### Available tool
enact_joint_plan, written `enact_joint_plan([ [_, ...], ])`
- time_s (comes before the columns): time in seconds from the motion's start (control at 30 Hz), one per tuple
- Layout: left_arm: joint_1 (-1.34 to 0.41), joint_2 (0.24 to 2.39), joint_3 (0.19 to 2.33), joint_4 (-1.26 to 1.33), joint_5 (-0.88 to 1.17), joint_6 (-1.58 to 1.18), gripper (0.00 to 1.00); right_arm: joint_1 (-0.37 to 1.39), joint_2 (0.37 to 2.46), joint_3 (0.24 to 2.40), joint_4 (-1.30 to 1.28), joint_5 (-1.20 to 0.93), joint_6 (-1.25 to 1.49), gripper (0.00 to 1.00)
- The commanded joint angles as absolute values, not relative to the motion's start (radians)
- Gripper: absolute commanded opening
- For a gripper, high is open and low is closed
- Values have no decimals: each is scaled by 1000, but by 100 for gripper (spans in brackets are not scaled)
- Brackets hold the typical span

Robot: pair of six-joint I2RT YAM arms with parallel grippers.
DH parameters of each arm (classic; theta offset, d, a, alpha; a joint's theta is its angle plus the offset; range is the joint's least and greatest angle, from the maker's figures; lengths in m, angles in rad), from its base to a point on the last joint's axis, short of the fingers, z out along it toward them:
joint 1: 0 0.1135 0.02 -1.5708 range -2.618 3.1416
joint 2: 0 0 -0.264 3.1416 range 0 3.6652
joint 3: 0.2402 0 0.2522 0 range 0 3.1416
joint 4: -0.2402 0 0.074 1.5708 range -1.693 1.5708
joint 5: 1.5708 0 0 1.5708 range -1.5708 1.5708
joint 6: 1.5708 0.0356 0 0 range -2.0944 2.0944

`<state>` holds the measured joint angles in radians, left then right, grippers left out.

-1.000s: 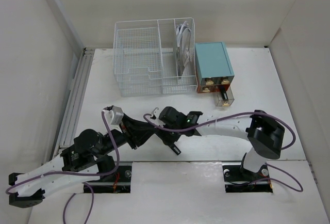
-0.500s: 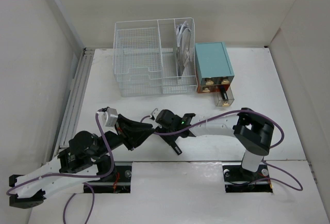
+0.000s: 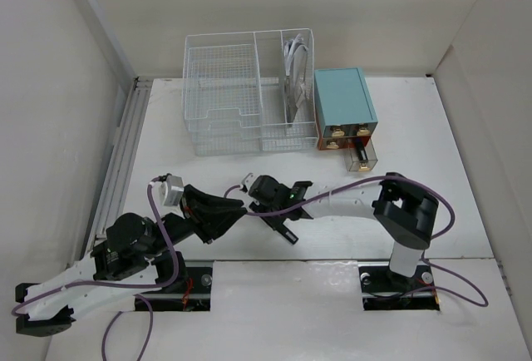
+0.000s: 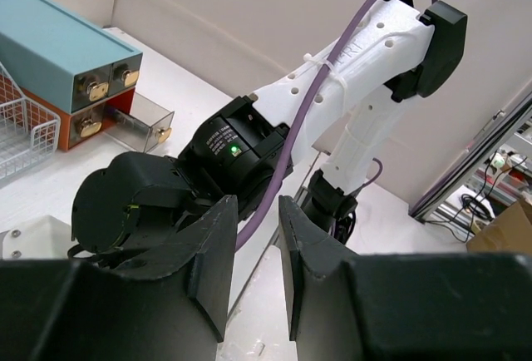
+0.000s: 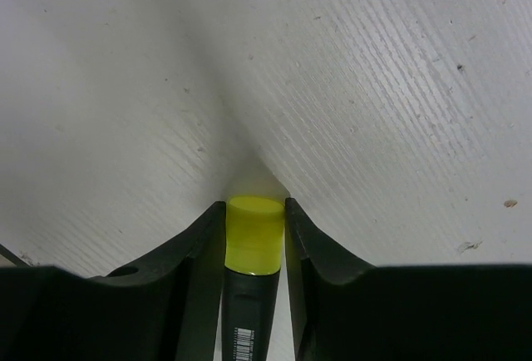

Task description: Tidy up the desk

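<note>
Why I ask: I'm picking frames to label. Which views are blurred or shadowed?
Top external: even light, soft shadows, everything sharp but small. Left wrist: its own fingers are near-black silhouettes; the right arm is crisp. Right wrist: yellow-capped pen sharp, a grey shadow on the desk just ahead.
</note>
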<state>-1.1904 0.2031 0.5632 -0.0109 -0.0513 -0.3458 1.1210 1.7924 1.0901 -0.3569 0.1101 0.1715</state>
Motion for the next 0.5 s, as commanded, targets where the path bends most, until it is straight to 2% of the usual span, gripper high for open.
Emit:
enact_joint_plan([
  [0.0, -1195, 192, 560, 49, -31, -331, 24, 1131, 1826, 1144, -400, 170, 120, 10],
  [0.23, -1195, 192, 551, 60, -21, -322, 24, 1042, 1683, 1193, -411, 250, -18, 2],
  [0.47, -1195, 202, 551, 60, -21, -322, 24, 773, 1579, 1235, -480, 66, -190, 0],
])
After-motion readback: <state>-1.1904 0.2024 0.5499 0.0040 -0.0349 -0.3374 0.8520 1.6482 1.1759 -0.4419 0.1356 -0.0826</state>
